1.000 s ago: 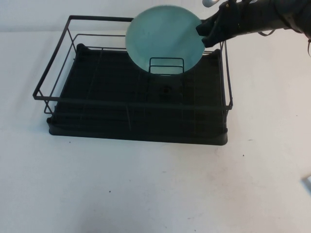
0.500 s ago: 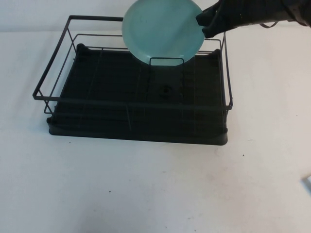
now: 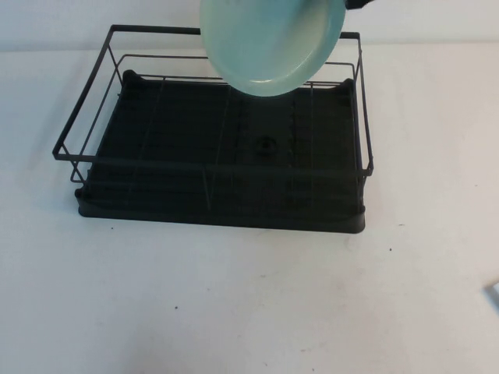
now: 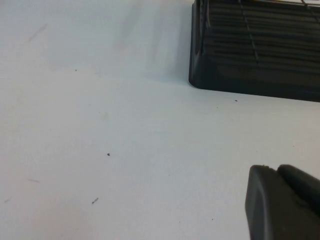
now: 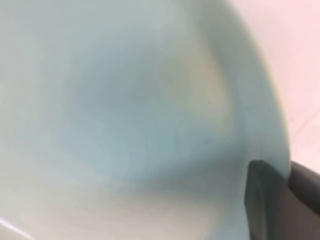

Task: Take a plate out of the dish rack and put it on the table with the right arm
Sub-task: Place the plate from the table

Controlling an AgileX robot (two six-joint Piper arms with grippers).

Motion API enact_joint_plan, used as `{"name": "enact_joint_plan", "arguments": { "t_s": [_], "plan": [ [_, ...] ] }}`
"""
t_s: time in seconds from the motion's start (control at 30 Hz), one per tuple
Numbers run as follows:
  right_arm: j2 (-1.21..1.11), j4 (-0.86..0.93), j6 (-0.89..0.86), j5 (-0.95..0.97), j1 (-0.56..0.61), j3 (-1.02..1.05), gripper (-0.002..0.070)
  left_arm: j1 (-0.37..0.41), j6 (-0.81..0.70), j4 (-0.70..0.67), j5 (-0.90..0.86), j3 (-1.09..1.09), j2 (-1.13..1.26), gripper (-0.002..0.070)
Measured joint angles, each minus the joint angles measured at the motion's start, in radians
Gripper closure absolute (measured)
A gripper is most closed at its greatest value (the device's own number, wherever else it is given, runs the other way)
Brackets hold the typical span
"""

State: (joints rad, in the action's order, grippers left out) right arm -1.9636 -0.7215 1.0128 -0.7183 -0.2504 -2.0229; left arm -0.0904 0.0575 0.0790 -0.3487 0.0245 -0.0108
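The light teal plate (image 3: 269, 43) hangs tilted in the air over the back of the black wire dish rack (image 3: 179, 148), clear of its tray. My right gripper (image 5: 287, 167) is shut on the plate's rim, one dark finger (image 5: 262, 200) lying across the plate's face. In the high view only a sliver of this gripper (image 3: 355, 3) shows at the top edge beside the plate. The plate (image 5: 130, 115) fills the right wrist view. My left gripper (image 4: 276, 169) rests low over the white table (image 3: 234, 296), shut and holding nothing, with a corner of the rack (image 4: 250, 55) beyond it.
The rack takes up the back middle of the table, its tall wire frame (image 3: 82, 125) rising all around. A small pale object (image 3: 493, 292) peeks in at the right edge. White tabletop stretches in front of the rack and to both sides.
The plate has risen out of the rack and tipped toward the camera. The right gripper has gone up with it, nearly leaving the top of the high view.
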Motion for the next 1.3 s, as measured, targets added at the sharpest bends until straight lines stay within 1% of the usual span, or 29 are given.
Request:
{"name": "enact_joint_plan", "arguments": {
  "t_s": [0.13, 0.23, 0.37, 0.47, 0.63, 0.73, 0.83, 0.93, 1.0, 1.1, 1.3],
  "plan": [
    [0.053, 0.031, -0.050, -0.013, 0.000, 0.000, 0.0684, 0.000, 0.000, 0.000, 0.000, 0.000, 0.000, 0.0678],
    [0.103, 0.110, -0.143, -0.040, 0.000, 0.000, 0.0684, 0.000, 0.000, 0.000, 0.000, 0.000, 0.000, 0.0678],
    [0.184, 0.240, -0.259, -0.134, 0.000, 0.005, 0.0684, 0.000, 0.000, 0.000, 0.000, 0.000, 0.000, 0.0678],
    [0.267, 0.305, -0.339, -0.182, 0.000, 0.052, 0.0684, 0.000, 0.000, 0.000, 0.000, 0.000, 0.000, 0.0678],
    [0.471, 0.338, -0.523, -0.192, 0.000, 0.253, 0.0684, 0.000, 0.000, 0.000, 0.000, 0.000, 0.000, 0.0678],
    [0.601, 0.345, -0.639, -0.183, -0.005, 0.445, 0.0684, 0.000, 0.000, 0.000, 0.000, 0.000, 0.000, 0.0678],
    [0.723, 0.365, -0.744, -0.151, -0.045, 0.647, 0.0684, 0.000, 0.000, 0.000, 0.000, 0.000, 0.000, 0.0678],
    [0.797, 0.375, -0.900, -0.122, -0.096, 0.835, 0.0684, 0.000, 0.000, 0.000, 0.000, 0.000, 0.000, 0.0678],
    [0.814, 0.375, -1.019, -0.122, -0.125, 0.939, 0.0684, 0.000, 0.000, 0.000, 0.000, 0.000, 0.000, 0.0678],
    [0.796, 0.377, -1.127, -0.127, -0.162, 1.039, 0.0684, 0.000, 0.000, 0.000, 0.000, 0.000, 0.000, 0.0678],
    [0.662, 0.350, -1.201, -0.080, -0.243, 1.094, 0.0684, 0.000, 0.000, 0.000, 0.000, 0.000, 0.000, 0.0678]
  ]
}}
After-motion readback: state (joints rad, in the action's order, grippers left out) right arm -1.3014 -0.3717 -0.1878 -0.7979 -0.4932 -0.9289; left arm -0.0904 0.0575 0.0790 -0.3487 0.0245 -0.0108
